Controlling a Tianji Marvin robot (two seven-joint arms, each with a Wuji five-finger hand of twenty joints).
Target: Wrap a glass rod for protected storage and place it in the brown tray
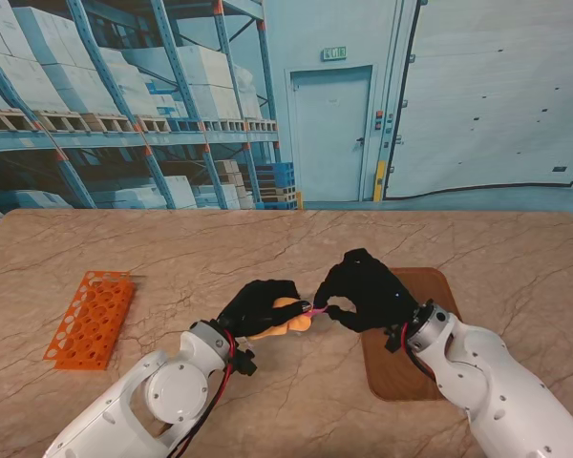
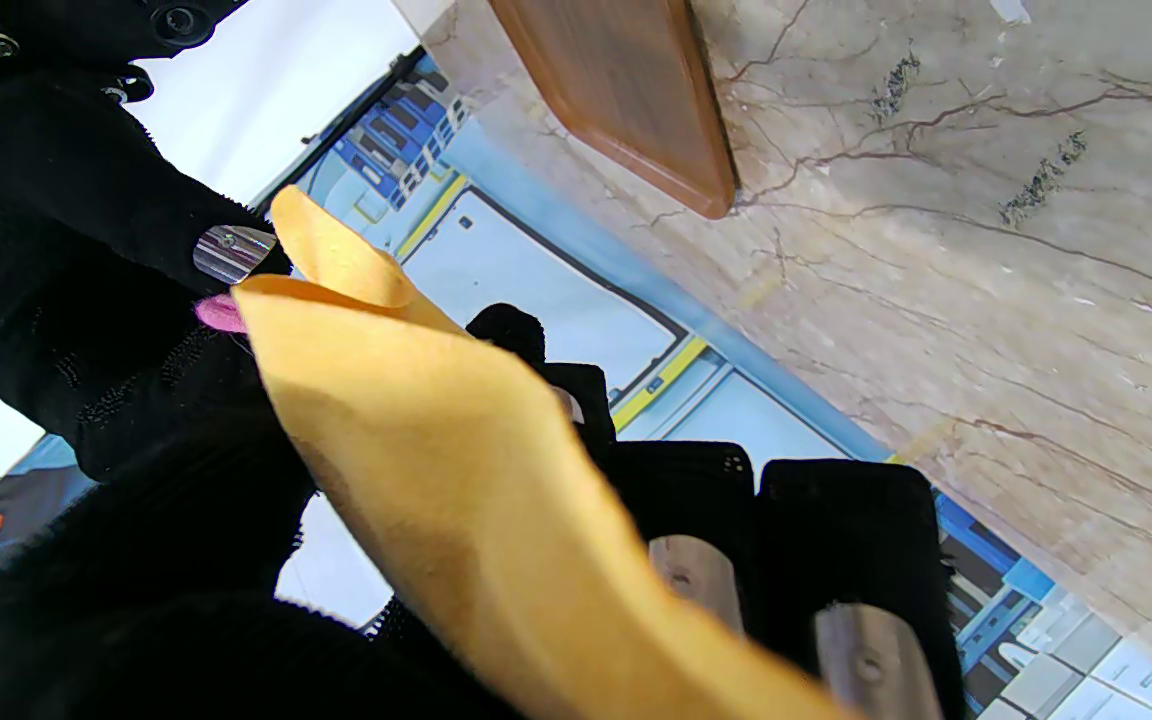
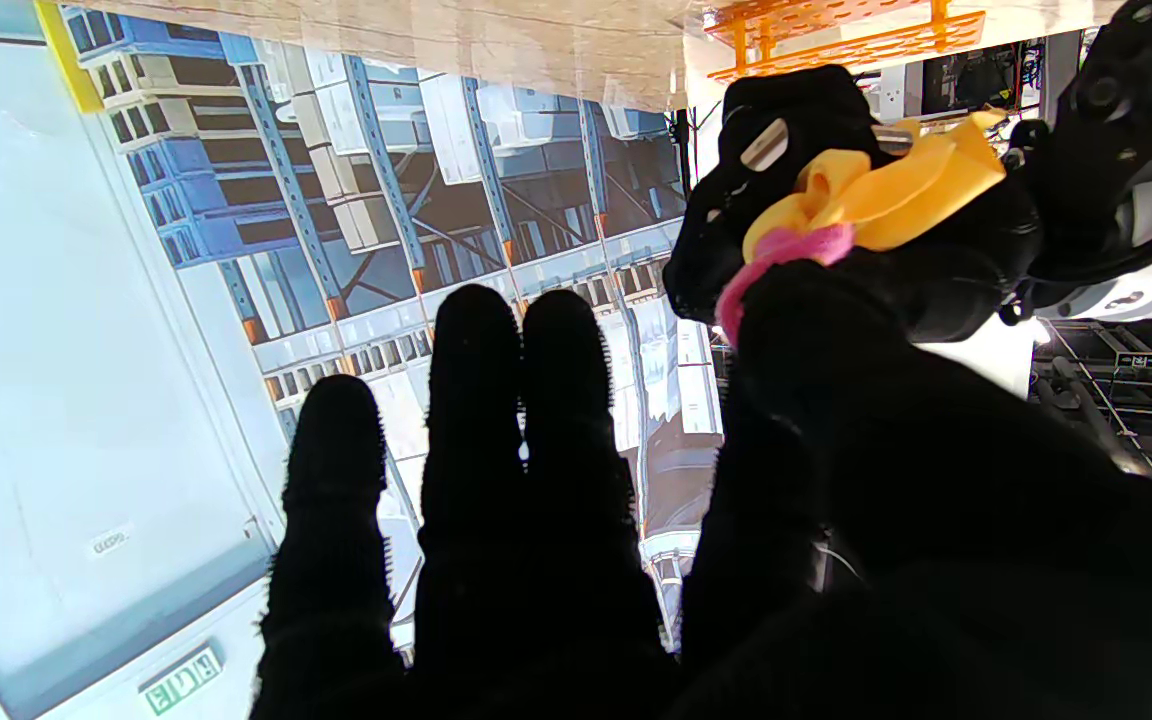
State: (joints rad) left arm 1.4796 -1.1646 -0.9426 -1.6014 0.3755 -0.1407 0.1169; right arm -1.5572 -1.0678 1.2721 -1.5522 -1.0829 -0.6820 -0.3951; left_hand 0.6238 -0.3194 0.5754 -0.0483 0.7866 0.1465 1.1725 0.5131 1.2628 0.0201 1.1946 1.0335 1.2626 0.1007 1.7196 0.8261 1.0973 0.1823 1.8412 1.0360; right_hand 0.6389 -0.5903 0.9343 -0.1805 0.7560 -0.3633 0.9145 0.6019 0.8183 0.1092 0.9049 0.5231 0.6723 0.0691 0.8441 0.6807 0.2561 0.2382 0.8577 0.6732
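Observation:
My left hand (image 1: 256,305) is shut on a rolled yellow cloth bundle (image 1: 288,319), held well above the table's middle. The glass rod itself does not show; I cannot see inside the cloth. At the bundle's right end sits a pink band (image 1: 315,311), and my right hand (image 1: 363,289) pinches it between thumb and forefinger, its other fingers spread. The right wrist view shows the pink band (image 3: 778,250) looped at the end of the yellow cloth (image 3: 886,190). The brown tray (image 1: 393,377) lies under my right forearm. The cloth (image 2: 436,450) crosses the middle of the left wrist view.
An orange test-tube rack (image 1: 91,318) lies on the marble table (image 1: 286,239) at the left. The tray's corner (image 2: 636,100) shows in the left wrist view. A printed warehouse backdrop stands behind the table's far edge.

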